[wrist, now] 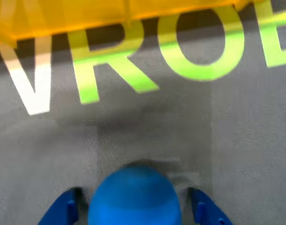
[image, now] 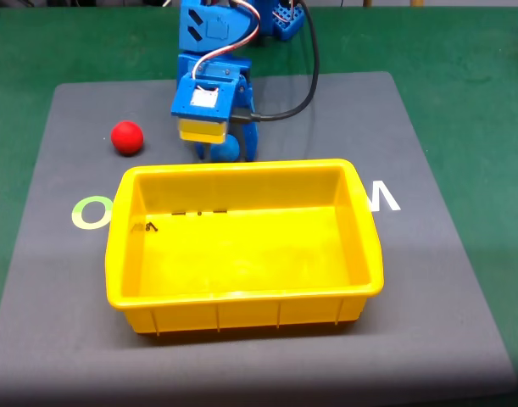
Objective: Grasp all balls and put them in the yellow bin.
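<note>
Closest to the wrist camera sits the blue ball (wrist: 135,197), filling the lower middle of that view with a blue fingertip on each side of it; the gripper (wrist: 135,206) straddles it, the jaws spread slightly wider than the ball with a thin strip of grey mat showing on both sides, so they look open around it rather than pressing on it, though the contact itself is too blurred to settle. Taking the yellow bin (image: 114,254) as the landmark: in the fixed view the blue ball (image: 229,150) lies just beyond the bin's far rim, near the middle of that rim, with the gripper (image: 225,151) down over it. The red ball (image: 127,136) rests on the mat beyond the bin's far left corner, a little apart from the rim and well clear of the arm. The bin's floor is bare, so neither ball has been delivered. The step in hand looks like the grasp of the first ball, the blue one. The next move, as I judge it, calls for closing the fingers squarely on the ball so it does not squirt out, then lifting high enough to clear the far rim before carrying it over the bin.
</note>
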`<state>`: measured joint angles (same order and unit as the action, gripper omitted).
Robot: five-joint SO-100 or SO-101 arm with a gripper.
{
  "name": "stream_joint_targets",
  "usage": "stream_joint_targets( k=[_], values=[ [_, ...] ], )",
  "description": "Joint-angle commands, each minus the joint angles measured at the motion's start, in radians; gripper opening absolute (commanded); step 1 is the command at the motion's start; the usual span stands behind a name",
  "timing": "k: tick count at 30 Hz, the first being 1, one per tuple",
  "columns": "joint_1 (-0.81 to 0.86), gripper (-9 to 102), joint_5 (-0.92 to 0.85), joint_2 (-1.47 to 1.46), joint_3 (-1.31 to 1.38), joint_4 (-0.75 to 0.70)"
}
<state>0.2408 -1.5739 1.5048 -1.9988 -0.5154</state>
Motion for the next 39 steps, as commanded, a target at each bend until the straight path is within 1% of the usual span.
stream_joint_targets(
  k=[1, 7, 11, 13, 16, 17, 22, 26, 31, 33, 39],
  values=[
    [-0.005, 26, 0.018, 0.006, 0.075, 0.035],
    [-0.014, 24, 0.026, -0.006, 0.077, 0.048],
    [-0.017, 19, 0.029, -0.011, 0.077, 0.048],
    [-0.02, 14, 0.031, -0.012, 0.077, 0.048],
    [-0.023, 2, 0.032, -0.015, 0.077, 0.049],
    [-0.025, 0, 0.034, -0.015, 0.077, 0.049],
    [-0.026, 0, 0.035, 0.018, 0.077, 0.048],
    [-0.031, 0, 0.037, 0.126, 0.095, 0.04],
    [-0.046, 0, 0.087, 0.207, 0.287, -0.021],
    [-0.058, 0, 0.12, 0.179, 0.408, -0.049],
    [-0.101, 0, 0.172, 0.011, 0.676, -0.037]
  ],
)
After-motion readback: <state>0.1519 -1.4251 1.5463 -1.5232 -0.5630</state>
